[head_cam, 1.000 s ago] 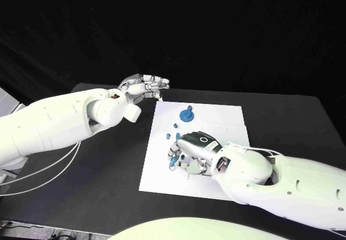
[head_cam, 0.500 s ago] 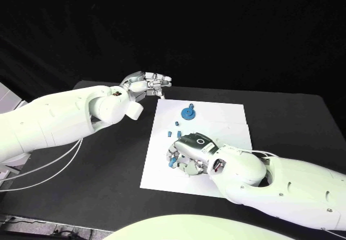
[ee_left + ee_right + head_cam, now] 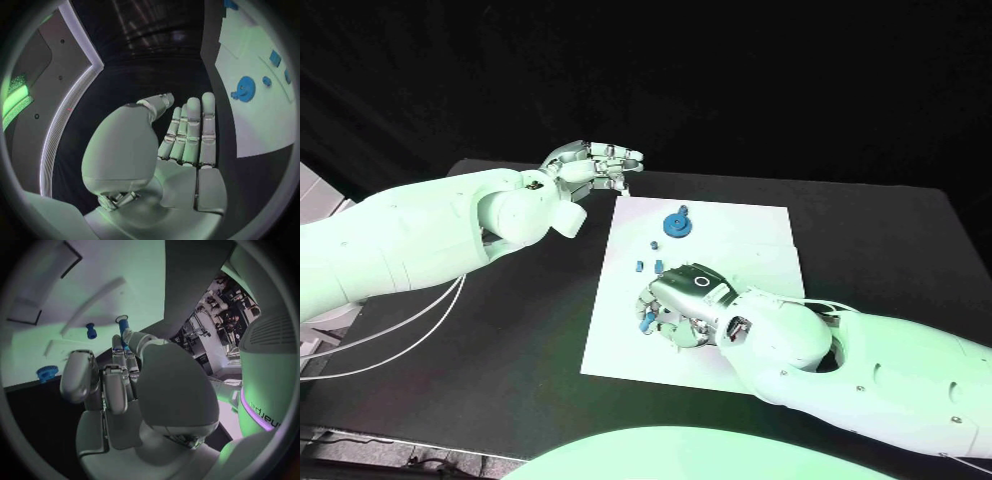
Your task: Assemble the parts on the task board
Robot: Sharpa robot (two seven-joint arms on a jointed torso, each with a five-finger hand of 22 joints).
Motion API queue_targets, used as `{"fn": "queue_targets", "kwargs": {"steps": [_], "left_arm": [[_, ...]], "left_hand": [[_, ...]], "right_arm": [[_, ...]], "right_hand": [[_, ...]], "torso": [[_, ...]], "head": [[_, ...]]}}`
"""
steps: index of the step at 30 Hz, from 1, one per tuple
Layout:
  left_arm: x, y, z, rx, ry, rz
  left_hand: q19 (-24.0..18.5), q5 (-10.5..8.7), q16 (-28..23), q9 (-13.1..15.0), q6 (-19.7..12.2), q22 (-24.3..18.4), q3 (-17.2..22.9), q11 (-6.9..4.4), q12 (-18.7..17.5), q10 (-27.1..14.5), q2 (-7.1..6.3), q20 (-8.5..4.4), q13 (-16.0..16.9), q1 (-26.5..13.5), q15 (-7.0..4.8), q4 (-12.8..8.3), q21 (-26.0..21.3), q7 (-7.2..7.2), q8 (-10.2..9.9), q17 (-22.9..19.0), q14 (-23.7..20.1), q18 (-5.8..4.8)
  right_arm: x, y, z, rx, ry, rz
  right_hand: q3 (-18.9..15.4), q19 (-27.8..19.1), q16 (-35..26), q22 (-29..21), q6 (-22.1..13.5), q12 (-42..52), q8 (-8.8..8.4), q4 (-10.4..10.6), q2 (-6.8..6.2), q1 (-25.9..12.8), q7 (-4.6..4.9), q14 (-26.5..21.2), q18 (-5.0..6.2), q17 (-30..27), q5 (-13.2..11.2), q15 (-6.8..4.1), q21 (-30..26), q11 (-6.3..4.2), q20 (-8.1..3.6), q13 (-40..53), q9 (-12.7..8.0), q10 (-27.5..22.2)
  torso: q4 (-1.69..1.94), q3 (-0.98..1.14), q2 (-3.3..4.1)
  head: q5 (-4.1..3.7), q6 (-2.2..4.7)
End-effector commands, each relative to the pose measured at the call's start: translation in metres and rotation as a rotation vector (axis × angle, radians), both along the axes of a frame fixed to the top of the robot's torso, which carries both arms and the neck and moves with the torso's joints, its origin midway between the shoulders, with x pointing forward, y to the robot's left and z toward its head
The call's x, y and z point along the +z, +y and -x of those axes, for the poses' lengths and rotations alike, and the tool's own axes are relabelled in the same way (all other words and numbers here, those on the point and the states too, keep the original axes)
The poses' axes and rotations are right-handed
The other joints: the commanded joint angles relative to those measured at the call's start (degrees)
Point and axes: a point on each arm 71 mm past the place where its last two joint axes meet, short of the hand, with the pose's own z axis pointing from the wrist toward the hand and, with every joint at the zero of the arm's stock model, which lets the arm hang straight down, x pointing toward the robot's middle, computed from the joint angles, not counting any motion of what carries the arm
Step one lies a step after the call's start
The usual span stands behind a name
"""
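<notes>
The right hand (image 3: 678,305) is held above the white rectangular task board (image 3: 747,235) in the middle of the black surface (image 3: 877,230), its fingers (image 3: 128,342) pinching a small blue peg (image 3: 123,323). A round blue disc part (image 3: 676,228) lies toward the board's far end. The left hand (image 3: 593,165) hovers off the board's far left corner, fingers held straight together, holding nothing.

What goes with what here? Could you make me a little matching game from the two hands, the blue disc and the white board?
1. left hand
2. right hand
3. disc
4. board

a. lies under the blue parts
b. lies on the board's far part
c. over the board's near part
d. raised beyond the board's far left corner, holding nothing

Pairs: 1-d, 2-c, 3-b, 4-a
</notes>
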Motion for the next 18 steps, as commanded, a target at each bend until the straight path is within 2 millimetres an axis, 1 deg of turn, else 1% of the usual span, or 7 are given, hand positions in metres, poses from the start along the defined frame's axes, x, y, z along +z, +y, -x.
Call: {"fn": "queue_targets", "kwargs": {"steps": [1, 18], "left_arm": [[0.0011, -0.0017, 0.0004, -0.019, -0.004, 0.007], [0.0009, -0.0003, 0.0003, -0.017, -0.003, 0.004]], "left_hand": [[0.2, 0.08, -0.2, -0.1, -0.4, 0.0, -0.2, -0.14, 0.2, -0.4, 0.13, 0.32, -0.1, -0.4, 0.47, 0.1, -0.3, 1.03, 0.0, -0.1, -0.1, 0.83], [0.2, 0.08, -0.2, -0.1, -0.4, -0.1, -0.2, -0.13, 0.2, -0.5, 0.14, 0.33, -0.1, -0.5, 0.48, 0.1, -0.4, 1.04, 0.0, -0.1, -0.1, 0.83]], "right_arm": [[-0.0030, -0.0019, 0.0002, 0.006, -0.012, 0.039], [-0.0021, -0.0040, 0.0019, 0.007, -0.017, 0.042]], "right_hand": [[0.3, 2.5, 0.3, 0.2, 0.1, 0.0, 0.35, -0.1, 0.64, -0.2, 0.29, 3.1, 0.17, 0.2, 0.2, -0.37, 0.3, -2.85, -0.28, 0.1, 1.9, 3.4], [0.4, 2.5, 0.4, 0.3, 0.1, 0.0, 0.42, -0.3, 0.62, -0.4, 0.30, 3.1, 0.15, 0.3, 0.2, -0.36, 0.5, -2.85, -0.28, 0.1, 2.0, 3.5]], "torso": [[0.02, -0.02, -0.04], [0.03, -0.02, -0.03]], "head": [[0.06, -0.06], [0.17, -0.40]]}}
